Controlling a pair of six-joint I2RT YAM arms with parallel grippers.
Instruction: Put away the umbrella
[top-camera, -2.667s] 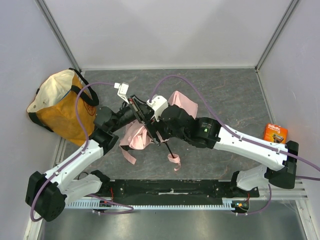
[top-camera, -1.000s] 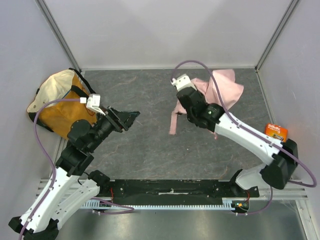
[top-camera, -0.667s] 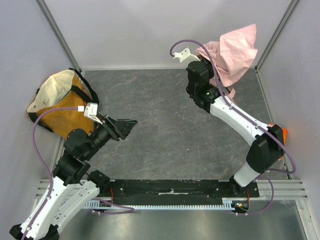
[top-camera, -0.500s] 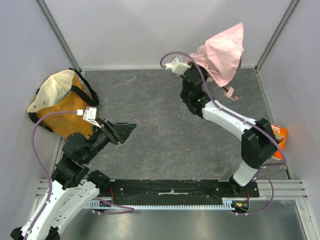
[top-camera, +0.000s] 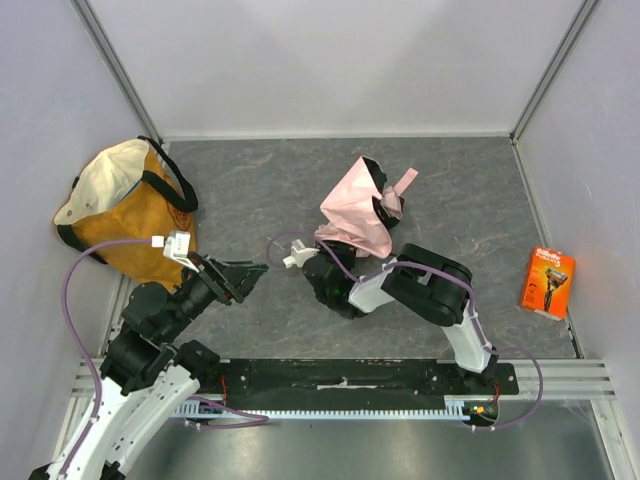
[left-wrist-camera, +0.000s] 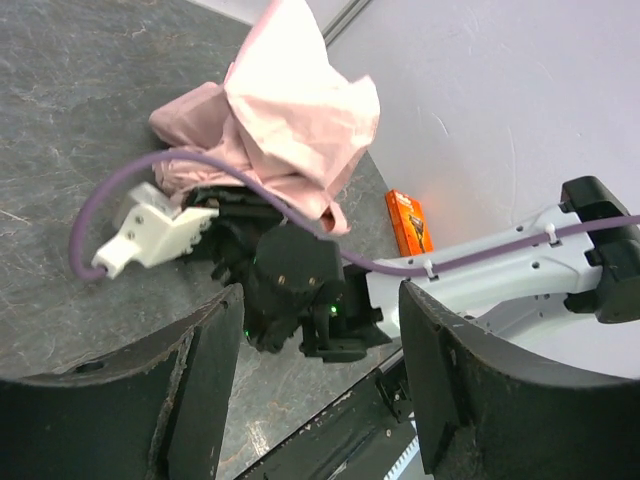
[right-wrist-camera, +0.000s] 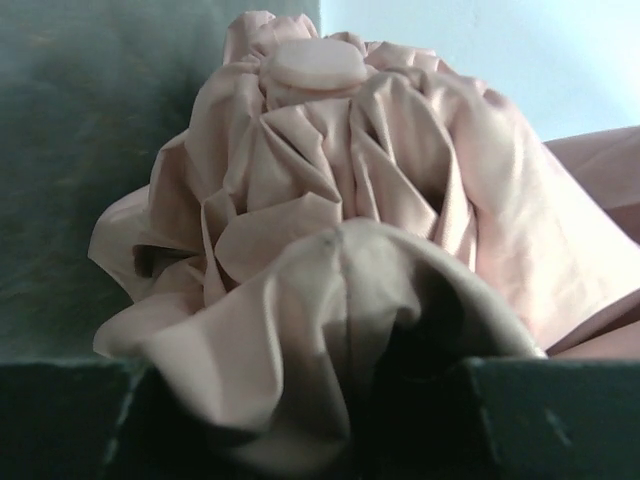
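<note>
My right pincer (right-wrist-camera: 300, 380) is clenched on the umbrella (top-camera: 355, 208). In the right wrist view its two dark fingers sit at the bottom corners, and bunched pink cloth fills all the space between them. The canopy is crumpled, not neatly folded. Its folds rise to a small round cap at the top of that view.

From above, the umbrella is over the middle of the table (top-camera: 250, 180), a little toward the right edge, with its cloth standing up over my folded right wrist. A thin pink strap (top-camera: 404, 180) sticks out toward the far right corner. Just beside the strap a dark part shows against the cloth, and I cannot tell what it is. I also cannot tell whether the lowest folds touch the table top.

My left pincer (left-wrist-camera: 322, 290) is released, with its fingers spread and nothing between them. It hangs over the left half of the table, pointing across at the umbrella, well apart from it.

The orange-and-cream tote bag (top-camera: 120, 215) sits at the far left corner. A small orange package (top-camera: 547, 282) lies by the right edge.
</note>
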